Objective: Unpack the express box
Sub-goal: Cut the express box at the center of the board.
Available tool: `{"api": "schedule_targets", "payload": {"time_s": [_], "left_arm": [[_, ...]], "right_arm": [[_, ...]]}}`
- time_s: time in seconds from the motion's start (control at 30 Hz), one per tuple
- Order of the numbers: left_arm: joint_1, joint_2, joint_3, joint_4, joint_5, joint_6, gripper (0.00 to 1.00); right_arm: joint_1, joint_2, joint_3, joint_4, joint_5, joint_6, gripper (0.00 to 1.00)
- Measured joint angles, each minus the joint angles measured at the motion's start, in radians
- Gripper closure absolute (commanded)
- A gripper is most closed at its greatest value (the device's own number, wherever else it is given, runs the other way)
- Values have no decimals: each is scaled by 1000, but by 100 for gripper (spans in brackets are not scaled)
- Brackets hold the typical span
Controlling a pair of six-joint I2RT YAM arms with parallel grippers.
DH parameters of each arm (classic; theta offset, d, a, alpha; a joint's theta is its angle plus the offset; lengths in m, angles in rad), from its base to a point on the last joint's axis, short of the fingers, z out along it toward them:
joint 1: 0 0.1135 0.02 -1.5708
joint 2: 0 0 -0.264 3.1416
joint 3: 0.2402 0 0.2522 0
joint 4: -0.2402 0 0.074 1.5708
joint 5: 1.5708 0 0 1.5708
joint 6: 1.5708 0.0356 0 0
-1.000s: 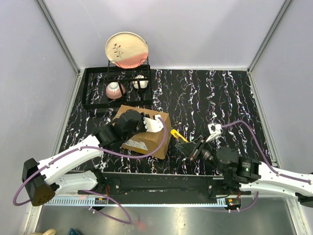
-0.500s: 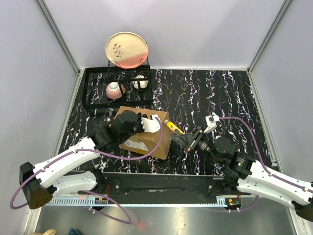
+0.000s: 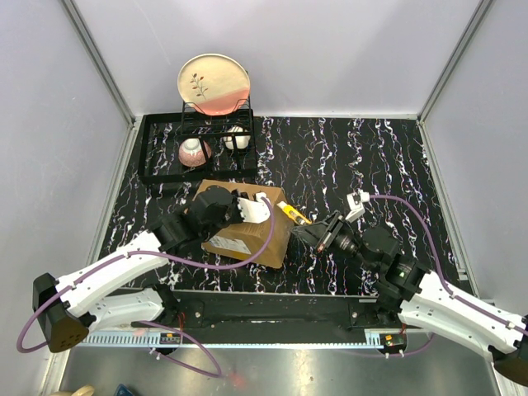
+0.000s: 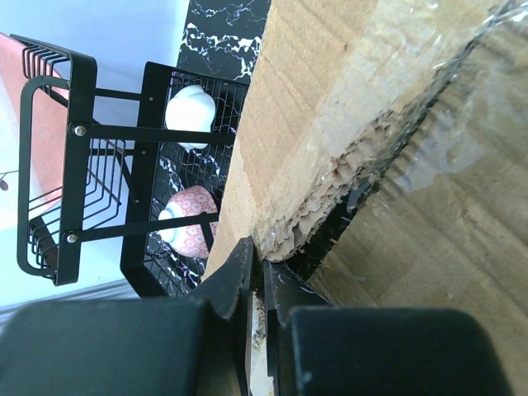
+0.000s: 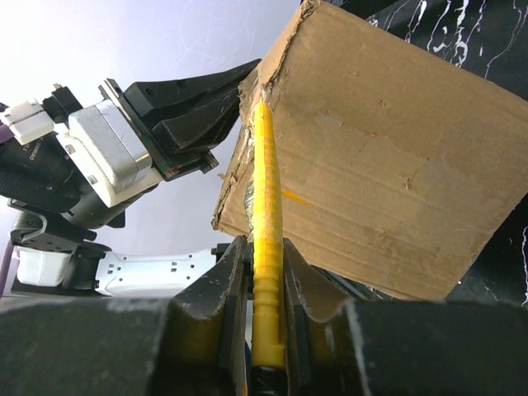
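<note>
The express box, plain brown cardboard, lies on the black table w/ white veins; all places here are given from this box. It sits a bit askew to the table edge, w/ a white label on its near part. The L gripper is on top of the box, toward its far right edge. Its two fingers are pressed together w/ only a thin slit between, and I see nothing caught in them. In the L wrist view the tips are at a torn, ragged cardboard edge where clear tape lies over the seam. Whether the tips touch the cardboard or are just beside it, I cannot tell. The R gripper is to the right of the box, near it but apart, and its fingers are clamped on a yellow cutter. The cutter points toward the box. In the R wrist view its tip reaches the upper corner of the box, approx. where the L fingers are too, on the other side of that edge. Behind the box, close to its far-left corner, stands a black wire dish rack. In the rack are a pink speckled bowl and a white bowl. A round plate, cream and pink, stands upright at the back of the rack.
</note>
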Motion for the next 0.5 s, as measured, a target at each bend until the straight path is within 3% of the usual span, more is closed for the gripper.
{"api": "schedule_targets", "payload": {"time_s": [0.5], "left_arm": [[4, -1, -11, 0, -1, 0, 100]], "right_arm": [[-50, 60, -1, 24, -95, 26, 100]]}}
